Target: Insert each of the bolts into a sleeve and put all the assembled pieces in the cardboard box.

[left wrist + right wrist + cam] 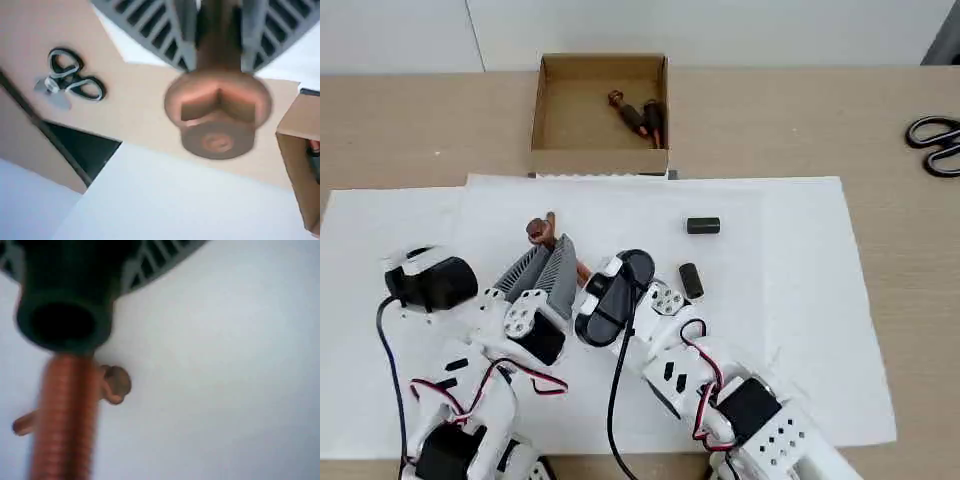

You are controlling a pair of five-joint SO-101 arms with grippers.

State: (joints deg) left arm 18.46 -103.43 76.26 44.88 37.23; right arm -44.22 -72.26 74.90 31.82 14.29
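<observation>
My left gripper (556, 255) is shut on a copper bolt (217, 115), whose head sticks out past the grey fingers (145, 20). A copper head (538, 231) shows at those fingertips in the high view. Beside it, my right gripper (605, 295) is shut on a black sleeve (64, 315), whose open mouth faces a threaded copper shank (65, 415) that touches its rim. A bit of that shank (582, 270) shows between the two grippers. Another bolt (116, 385) lies on the paper behind. The cardboard box (598, 160) at the back holds assembled pieces (642, 116).
Two loose black sleeves (703, 225) (691, 281) lie on the white paper (790, 300) to the right of the grippers. Scissors (935, 142) rest at the table's far right edge. The box's corner (300, 150) appears in the left wrist view.
</observation>
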